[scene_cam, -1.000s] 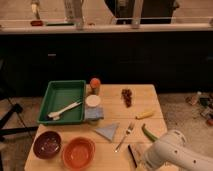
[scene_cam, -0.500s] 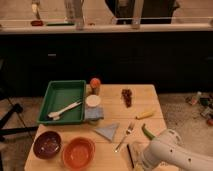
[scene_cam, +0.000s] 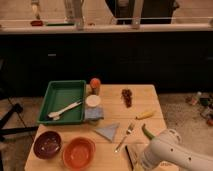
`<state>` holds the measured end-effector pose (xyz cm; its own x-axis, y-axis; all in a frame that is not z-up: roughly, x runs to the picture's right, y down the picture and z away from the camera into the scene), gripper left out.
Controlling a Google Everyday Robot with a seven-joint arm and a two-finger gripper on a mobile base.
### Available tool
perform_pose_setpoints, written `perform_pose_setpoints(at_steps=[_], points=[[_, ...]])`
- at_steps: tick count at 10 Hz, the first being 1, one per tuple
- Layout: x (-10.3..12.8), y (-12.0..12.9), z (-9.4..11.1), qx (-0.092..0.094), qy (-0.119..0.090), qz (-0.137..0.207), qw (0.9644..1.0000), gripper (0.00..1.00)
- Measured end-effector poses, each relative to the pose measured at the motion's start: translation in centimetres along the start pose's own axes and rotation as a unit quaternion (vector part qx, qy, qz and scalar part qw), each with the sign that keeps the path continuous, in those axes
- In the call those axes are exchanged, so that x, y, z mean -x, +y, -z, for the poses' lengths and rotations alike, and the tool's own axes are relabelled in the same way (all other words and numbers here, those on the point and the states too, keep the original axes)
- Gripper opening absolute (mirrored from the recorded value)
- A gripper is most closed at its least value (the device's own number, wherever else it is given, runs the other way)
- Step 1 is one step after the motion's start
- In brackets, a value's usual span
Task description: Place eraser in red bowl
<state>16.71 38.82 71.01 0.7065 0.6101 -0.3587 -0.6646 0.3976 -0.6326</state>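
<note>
Gripper [scene_cam: 136, 161] is being held low at the front edge of the table [scene_cam: 150, 100], just right of the fork [scene_cam: 125, 136]. Fingers are being pressed fully closed, apparently on the eraser [scene_cam: 134, 151], which is lying on the tabletop there. Red bowl [scene_cam: 78, 151] is sitting well apart to the left, beside the maroon bowl [scene_cam: 47, 144].

The white arm [scene_cam: 175, 152] stretches in low from about five o'clock, its rounded wrist angled toward six. The claw [scene_cam: 136, 163] points down at six o'clock, fingers pressed together.
</note>
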Motion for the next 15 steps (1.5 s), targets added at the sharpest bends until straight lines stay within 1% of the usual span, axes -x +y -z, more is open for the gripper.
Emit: perform_pose_setpoints(at_steps=[3,4,7,15], points=[[-0.27,0.09,-0.03,0.001,0.002,0.0,1.0,0.0],[-0.39,-0.16,-0.24,0.004,0.0,-0.005,1.0,0.0],[-0.64,-0.29,0.08,0.002,0.003,-0.005,1.0,0.03],[-0.7,-0.39,0.13,0.002,0.002,-0.007,1.0,0.03]])
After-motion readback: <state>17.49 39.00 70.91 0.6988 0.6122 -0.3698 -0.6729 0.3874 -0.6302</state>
